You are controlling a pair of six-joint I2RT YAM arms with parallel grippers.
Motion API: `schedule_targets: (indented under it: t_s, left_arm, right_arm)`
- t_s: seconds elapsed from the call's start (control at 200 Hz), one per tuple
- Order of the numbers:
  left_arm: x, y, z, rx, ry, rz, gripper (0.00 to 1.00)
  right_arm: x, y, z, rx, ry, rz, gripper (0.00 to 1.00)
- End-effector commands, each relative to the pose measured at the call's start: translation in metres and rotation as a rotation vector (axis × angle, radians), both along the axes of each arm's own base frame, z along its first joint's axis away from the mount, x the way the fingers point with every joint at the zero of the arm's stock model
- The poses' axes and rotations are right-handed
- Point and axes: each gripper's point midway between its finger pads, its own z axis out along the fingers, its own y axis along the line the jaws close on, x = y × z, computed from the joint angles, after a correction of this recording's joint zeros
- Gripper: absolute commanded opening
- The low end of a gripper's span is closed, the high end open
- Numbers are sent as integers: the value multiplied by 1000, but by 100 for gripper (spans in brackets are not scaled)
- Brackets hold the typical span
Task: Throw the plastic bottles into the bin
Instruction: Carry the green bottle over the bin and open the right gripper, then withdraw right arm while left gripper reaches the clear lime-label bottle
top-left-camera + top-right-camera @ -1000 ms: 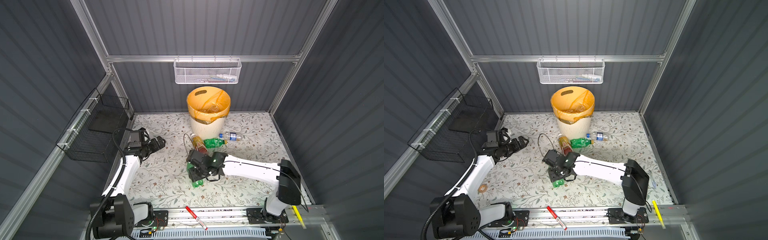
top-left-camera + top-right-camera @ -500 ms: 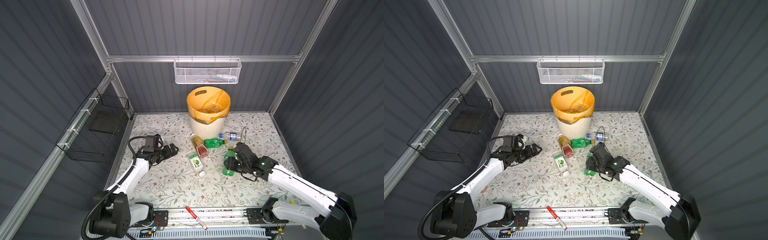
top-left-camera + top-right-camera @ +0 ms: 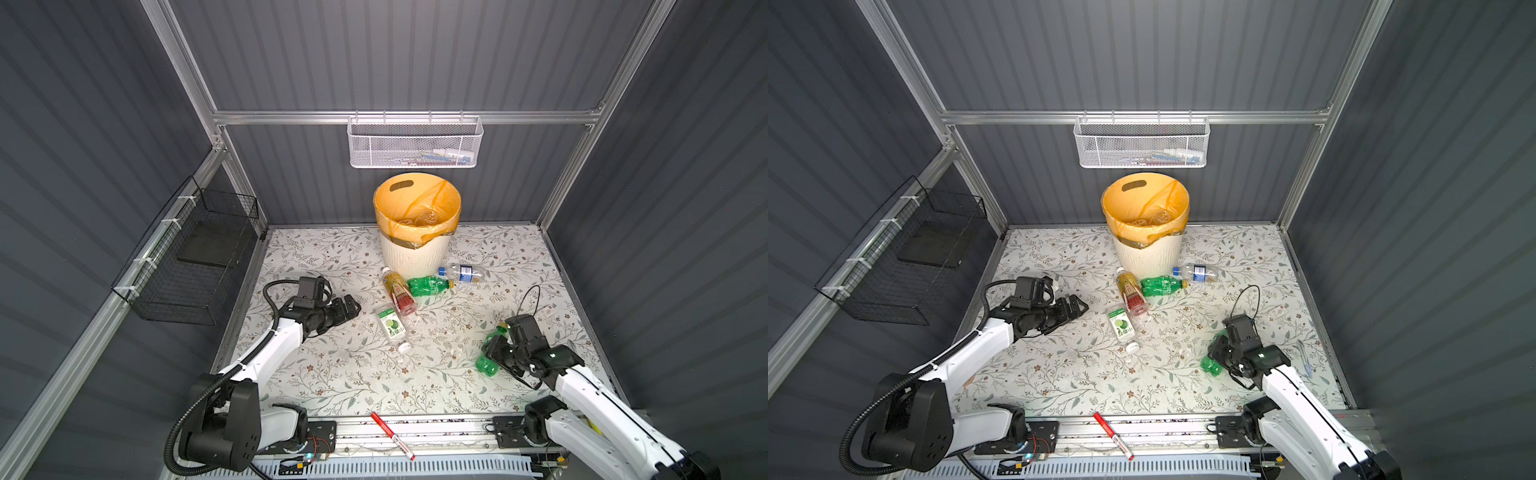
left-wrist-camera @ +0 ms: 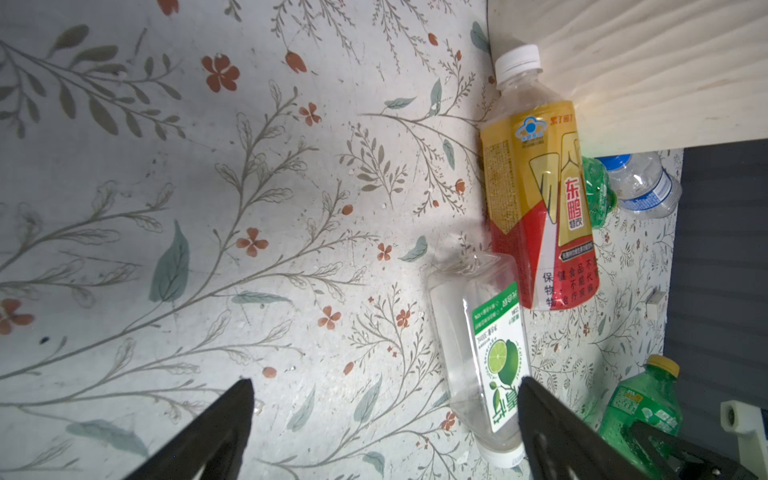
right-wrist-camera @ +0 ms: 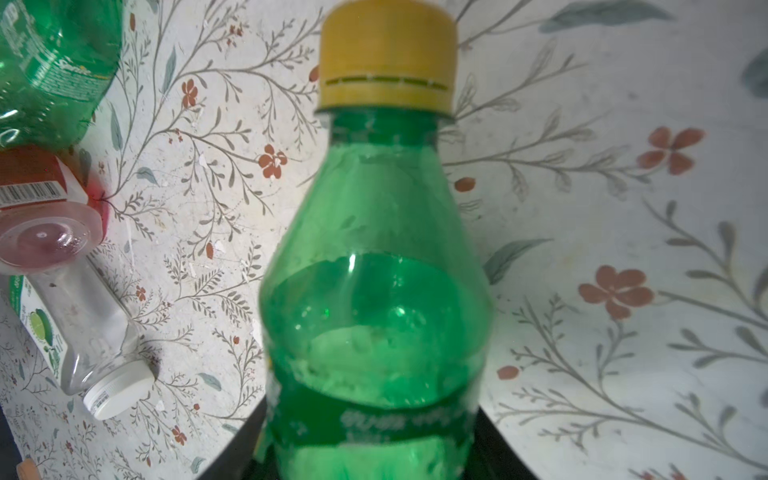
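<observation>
- Right gripper (image 3: pixel 493 352) clenched on green bottle (image 3: pixel 485 365), front right, well apart from bin (image 3: pixel 415 253). Left gripper (image 3: pixel 352 305) spread, empty.
- Risk: smooth bottle slips in carry, or clips bin rim.

In both top views we look down from high above the front edge over the whole bench (image 3: pixel 332 374). Our wrist cameras sit low and close — both catch the lime-labelled bottle (image 4: pixel 494 357), the right hard up against a green bottle (image 5: pixel 374 311).
</observation>
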Motion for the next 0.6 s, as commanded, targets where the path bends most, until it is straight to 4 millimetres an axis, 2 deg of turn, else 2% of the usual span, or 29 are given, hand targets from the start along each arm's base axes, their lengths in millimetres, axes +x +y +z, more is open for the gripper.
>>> schedule_targets:
  t_s: [0.0, 0.035, 0.09, 0.115, 0.12, 0.14, 0.17, 0.215, 0.22, 0.29, 0.365, 0.43, 0.595]
  left_arm:
    - [-4, -3, -1, 10, 2, 5, 99]
    - [-5, -4, -2, 12, 2, 3, 99]
    - [-8, -6, -3, 13, 4, 0, 99]
    - [-10, -7, -4, 13, 4, 0, 98]
    - [-10, -7, -4, 13, 3, -1, 98]
    - [-12, -8, -6, 12, 8, -2, 99]
    - [-14, -8, -8, 11, 11, -2, 99]
    - [-17, -9, -9, 5, 16, 2, 99]
    - [-17, -9, -10, 5, 17, 2, 99]
    - [-22, -10, -6, -1, 4, 5, 99]
    - [-28, -3, -5, 20, -5, 21, 100]
    - [-29, -1, -6, 35, 1, 18, 100]
    - [-24, -8, -8, 19, 21, 4, 100]
  right_arm:
    - [59, 20, 79, 33, -186, 77, 52]
    - [80, 28, 113, 42, -239, 98, 53]
    - [120, 46, 192, 97, -362, 117, 52]
    - [135, 58, 234, 158, -426, 127, 53]
    - [138, 60, 236, 169, -425, 129, 53]
    - [149, 71, 275, 234, -496, 139, 55]
    - [165, 85, 316, 317, -574, 155, 62]
    - [182, 92, 350, 358, -614, 160, 81]
    - [185, 93, 347, 354, -602, 158, 82]
    - [208, 85, 363, 348, -594, 142, 99]
    - [213, 86, 384, 422, -676, 149, 99]
    - [212, 79, 394, 422, -729, 123, 99]
    - [207, 60, 394, 361, -744, 84, 99]
